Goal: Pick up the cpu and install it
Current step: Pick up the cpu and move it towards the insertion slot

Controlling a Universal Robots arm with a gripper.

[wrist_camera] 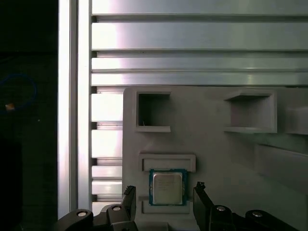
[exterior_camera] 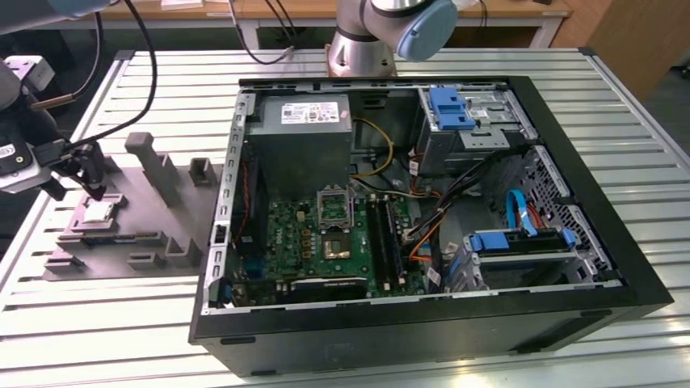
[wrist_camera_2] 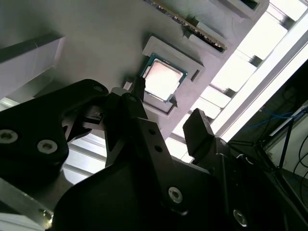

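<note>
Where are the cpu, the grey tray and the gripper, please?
cpu (wrist_camera_2: 162, 79): second wrist view, centre of its metal top.
grey tray (exterior_camera: 140, 220): exterior view, bare surface near the cpu.
gripper (wrist_camera: 164, 188): first wrist view, midway between its open fingertips.

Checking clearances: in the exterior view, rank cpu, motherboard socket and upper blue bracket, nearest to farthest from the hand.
1. cpu, just below the hand.
2. motherboard socket, inside the case.
3. upper blue bracket, toward the exterior view's right.
</note>
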